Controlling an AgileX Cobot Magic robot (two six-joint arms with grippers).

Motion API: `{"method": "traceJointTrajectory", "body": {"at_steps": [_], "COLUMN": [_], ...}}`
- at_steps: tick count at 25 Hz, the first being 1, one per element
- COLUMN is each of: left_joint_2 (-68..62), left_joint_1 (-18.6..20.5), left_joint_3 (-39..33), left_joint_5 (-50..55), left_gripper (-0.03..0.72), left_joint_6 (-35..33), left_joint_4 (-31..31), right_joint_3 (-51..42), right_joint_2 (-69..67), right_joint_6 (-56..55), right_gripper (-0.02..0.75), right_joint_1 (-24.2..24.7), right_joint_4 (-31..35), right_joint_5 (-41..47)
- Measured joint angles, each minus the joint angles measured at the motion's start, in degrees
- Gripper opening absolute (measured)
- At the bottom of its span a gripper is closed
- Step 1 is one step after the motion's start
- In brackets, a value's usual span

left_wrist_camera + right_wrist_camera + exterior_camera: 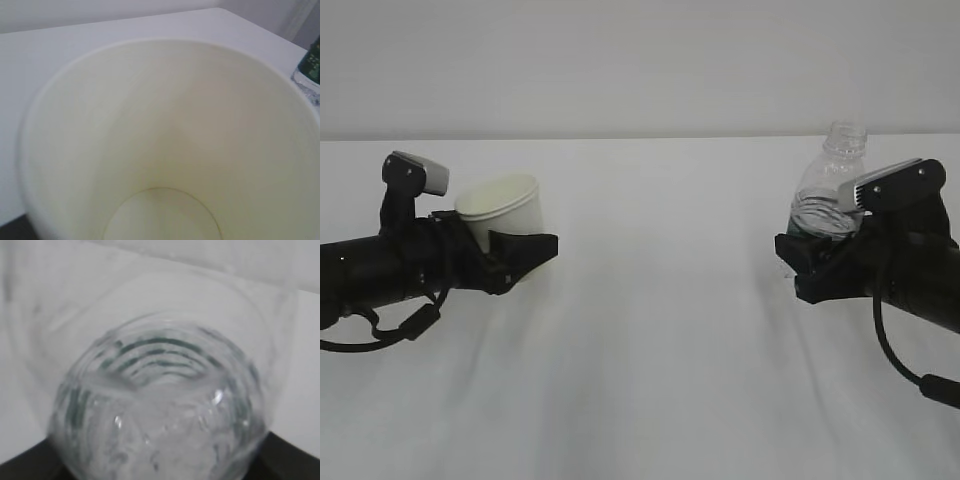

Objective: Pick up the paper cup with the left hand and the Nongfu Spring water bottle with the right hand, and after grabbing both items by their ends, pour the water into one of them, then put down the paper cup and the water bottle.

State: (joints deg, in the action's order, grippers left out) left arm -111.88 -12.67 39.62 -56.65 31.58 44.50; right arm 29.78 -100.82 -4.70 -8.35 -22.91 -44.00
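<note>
Two items you hold off the table [650, 400] | paper cup [505, 208]: left side, tilted, mouth open to your left wrist view, pinched at its lower end by the left hand [520, 255] | Nongfu Spring water bottle [828, 185]: right side, upright, uncapped, clamped low by the right hand [810, 262] | water [165, 440]: inside bottle

Left pincer [525, 250] clamped on tilted cup [505, 205]; right pincer [810, 262] clamped on upright bottle [827, 185]; well apart over white desk [650, 350].
</note>
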Motion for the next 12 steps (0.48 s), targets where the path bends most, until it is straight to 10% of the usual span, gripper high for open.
{"method": "traceJointTrajectory", "body": {"at_steps": [12], "left_joint_2": [0.0], "left_joint_1": [-6.7], "left_joint_3": [1.6], "left_joint_5": [-1.7], "left_gripper": [0.479], "left_joint_6": [-0.1], "left_joint_4": [4.1], "right_joint_3": [-0.1], "right_joint_2": [3.8], "right_joint_6": [-6.9], "right_gripper": [0.467], "right_joint_1": [0.0], "right_joint_4": [-9.3], "right_joint_5": [2.0]}}
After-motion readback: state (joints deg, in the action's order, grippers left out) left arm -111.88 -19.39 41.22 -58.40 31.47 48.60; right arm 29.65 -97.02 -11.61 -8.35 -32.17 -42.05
